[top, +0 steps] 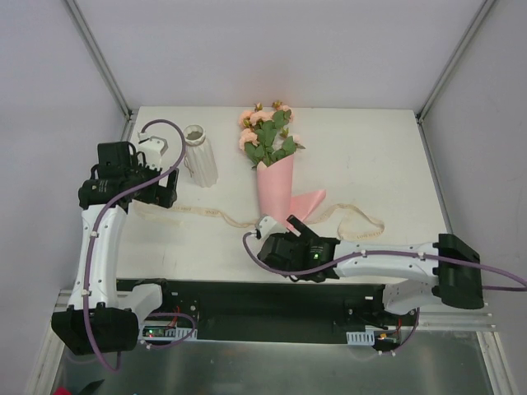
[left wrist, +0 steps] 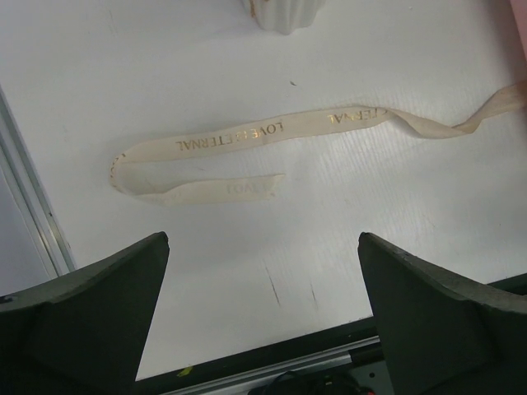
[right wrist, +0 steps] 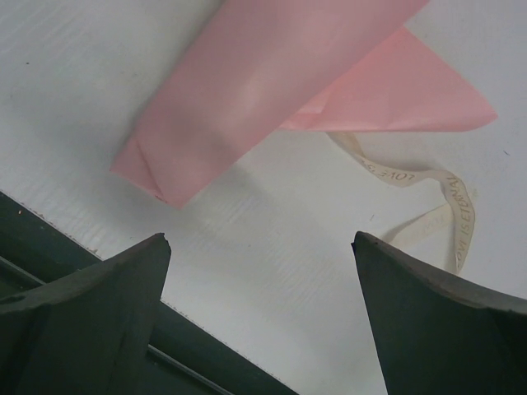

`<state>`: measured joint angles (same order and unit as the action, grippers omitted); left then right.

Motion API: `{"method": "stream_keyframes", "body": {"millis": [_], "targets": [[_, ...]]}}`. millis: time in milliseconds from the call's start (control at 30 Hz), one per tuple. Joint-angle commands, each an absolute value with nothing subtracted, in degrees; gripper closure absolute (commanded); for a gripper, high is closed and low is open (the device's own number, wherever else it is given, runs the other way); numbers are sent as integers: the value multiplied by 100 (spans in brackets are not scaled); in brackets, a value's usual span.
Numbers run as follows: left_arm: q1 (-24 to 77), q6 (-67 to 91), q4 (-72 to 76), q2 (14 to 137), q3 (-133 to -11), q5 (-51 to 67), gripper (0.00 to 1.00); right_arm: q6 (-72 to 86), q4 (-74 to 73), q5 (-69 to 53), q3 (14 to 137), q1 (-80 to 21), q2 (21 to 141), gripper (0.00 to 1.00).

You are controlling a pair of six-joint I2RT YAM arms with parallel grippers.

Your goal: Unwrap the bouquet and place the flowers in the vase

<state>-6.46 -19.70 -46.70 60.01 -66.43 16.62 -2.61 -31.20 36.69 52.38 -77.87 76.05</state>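
The left arm (top: 92,247) rises from its base at the lower left of the top view. It bends at the wrist toward the right and ends in the left gripper (top: 160,191) at the middle left of the frame. Its jaws stand wide apart with nothing between them, and in the left wrist view its dark fingers (left wrist: 99,313) fill the bottom corners. The right arm (top: 387,259) stretches leftward from the lower right, low and nearly level. The right gripper (top: 282,225) sits near the frame's centre, its jaws likewise spread wide and empty.
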Motion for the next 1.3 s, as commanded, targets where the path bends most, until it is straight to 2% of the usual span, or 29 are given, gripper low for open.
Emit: {"method": "stream_keyframes", "body": {"millis": [0, 267, 867, 1167, 1267], "targets": [[-686, -1890, -4729, 5959, -6539, 1758, 1, -755, -2541, 3569, 5536, -7954, 8260, 3], [-677, -1995, -4737, 5906, -6442, 1670, 1, -958, -2198, 3585, 5537, -8060, 8982, 4], [-677, -2188, -4746, 5792, -6284, 1564, 1, -1169, -1547, 4183, 5309, -8025, 9360, 3], [-685, -2188, -4737, 5889, -6284, 1565, 1, -1239, -1187, 4851, 5107, -7998, 9246, 1], [-686, -2206, -4746, 5871, -6284, 1547, 1, -1318, -1055, 5071, 5036, -7989, 9334, 3]]}}
